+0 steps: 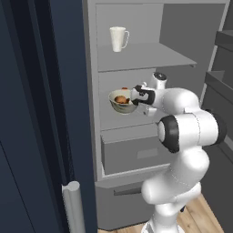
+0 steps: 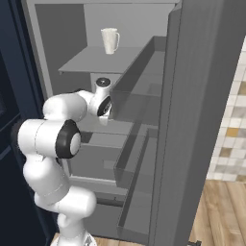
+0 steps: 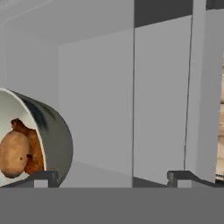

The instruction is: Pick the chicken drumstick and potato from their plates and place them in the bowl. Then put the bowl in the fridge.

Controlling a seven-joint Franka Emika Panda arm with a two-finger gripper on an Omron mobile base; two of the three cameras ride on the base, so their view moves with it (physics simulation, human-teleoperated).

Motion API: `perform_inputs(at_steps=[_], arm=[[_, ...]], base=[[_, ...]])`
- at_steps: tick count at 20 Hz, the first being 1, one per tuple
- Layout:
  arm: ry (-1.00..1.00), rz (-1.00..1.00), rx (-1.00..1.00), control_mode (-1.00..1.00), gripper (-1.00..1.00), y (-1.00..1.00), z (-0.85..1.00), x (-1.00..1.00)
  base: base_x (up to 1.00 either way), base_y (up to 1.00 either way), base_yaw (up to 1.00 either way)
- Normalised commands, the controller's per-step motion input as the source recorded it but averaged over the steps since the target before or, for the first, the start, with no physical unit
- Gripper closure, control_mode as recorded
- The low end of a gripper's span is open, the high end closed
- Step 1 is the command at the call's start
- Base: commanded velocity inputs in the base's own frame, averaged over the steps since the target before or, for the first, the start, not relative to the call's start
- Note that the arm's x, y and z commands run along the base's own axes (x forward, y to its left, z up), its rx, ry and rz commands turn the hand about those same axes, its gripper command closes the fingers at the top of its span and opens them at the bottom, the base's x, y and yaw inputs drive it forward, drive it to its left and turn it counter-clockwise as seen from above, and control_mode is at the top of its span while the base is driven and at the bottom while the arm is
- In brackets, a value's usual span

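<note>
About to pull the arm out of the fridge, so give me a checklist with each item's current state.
1. Bowl on the middle fridge shelf: ok, it sits there upright.
2. Potato in the bowl: ok.
3. Drumstick in the bowl: ok, it lies behind the potato.
4. End effector open: ok, jaws stand wide.
5. End effector clear of the bowl: cannot tell; in the hand view one fingertip overlaps the bowl's wall.
6. Mug out of the arm's way: ok, it stands on the shelf above.
</note>
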Motion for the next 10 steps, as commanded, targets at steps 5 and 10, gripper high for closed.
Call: perform_inputs(at_steps=[5, 10], arm=[[0.00, 0.00, 0.00, -1.00, -1.00, 0.12, 0.04, -0.77], [0.00, 0.00, -0.01, -1.00, -1.00, 0.17, 0.01, -0.77]], base=[[0.00, 0.00, 0.00], [0.00, 0.00, 0.00]])
